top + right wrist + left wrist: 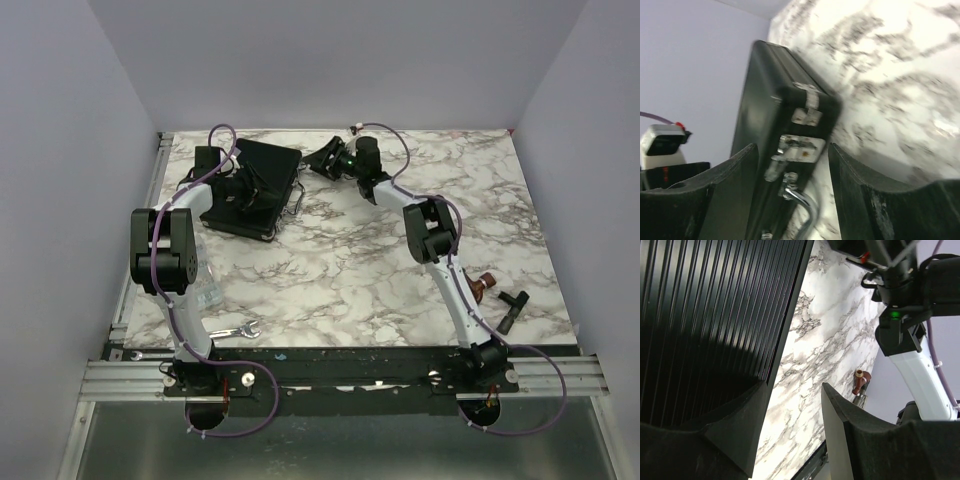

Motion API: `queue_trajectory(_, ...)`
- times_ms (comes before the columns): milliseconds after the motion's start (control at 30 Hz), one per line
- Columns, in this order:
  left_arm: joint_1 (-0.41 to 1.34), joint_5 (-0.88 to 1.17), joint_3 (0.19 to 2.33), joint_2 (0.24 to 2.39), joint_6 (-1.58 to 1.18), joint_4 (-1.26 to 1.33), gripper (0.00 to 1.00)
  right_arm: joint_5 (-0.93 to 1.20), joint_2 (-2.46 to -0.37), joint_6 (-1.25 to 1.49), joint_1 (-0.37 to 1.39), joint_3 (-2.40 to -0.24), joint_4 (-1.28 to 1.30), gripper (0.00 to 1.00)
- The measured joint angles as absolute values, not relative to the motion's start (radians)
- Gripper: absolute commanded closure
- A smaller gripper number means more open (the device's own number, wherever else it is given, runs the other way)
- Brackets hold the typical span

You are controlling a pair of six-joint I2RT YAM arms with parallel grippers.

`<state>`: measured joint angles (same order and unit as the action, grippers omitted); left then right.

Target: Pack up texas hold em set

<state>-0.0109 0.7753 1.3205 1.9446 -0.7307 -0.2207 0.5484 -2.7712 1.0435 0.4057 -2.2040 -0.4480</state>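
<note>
Small black hinged case (268, 165) sits shut at the far left of the marble desk (380, 280), long axis running near-to-far. My left hand (794, 385) hovers over its lid, half open and empty. My right hand (322, 160), open and empty too, faces the latch side.

The case (252, 190) lies at the far left of the bench (380, 260), handle (292, 203) to its right. The left tool (793, 384) hangs over it, with the right tool (792, 146) just right of it. A wrench (240, 330) lies near-left and a tap-shaped piece (484, 286) near-right.
</note>
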Motion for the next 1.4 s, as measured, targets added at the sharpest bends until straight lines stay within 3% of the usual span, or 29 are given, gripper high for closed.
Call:
queue_trajectory(300, -0.011, 0.775, 1.322, 1.945, -0.73, -0.225, 0.51, 0.534, -2.755, 1.042, 0.406, -2.088, -0.463, 0.67)
queue_trajectory(800, -0.011, 0.775, 1.324, 1.945, -0.727, -0.228, 0.51, 0.498, -2.749, 1.151, 0.406, -2.051, -0.477, 0.61)
queue_trajectory(900, -0.011, 0.775, 1.326, 1.945, -0.725, -0.231, 0.51, 0.497, -2.746, 1.193, 0.406, -2.034, -0.493, 0.74)
queue_trajectory(1167, -0.011, 0.775, 1.327, 1.945, -0.723, -0.234, 0.52, 0.483, -2.745, 1.232, 0.406, -2.033, -0.482, 0.81)
queue_trajectory(1400, -0.011, 0.775, 1.328, 1.945, -0.723, -0.235, 0.52, 0.46, -2.762, 1.179, 0.411, -2.148, -0.258, 0.81)
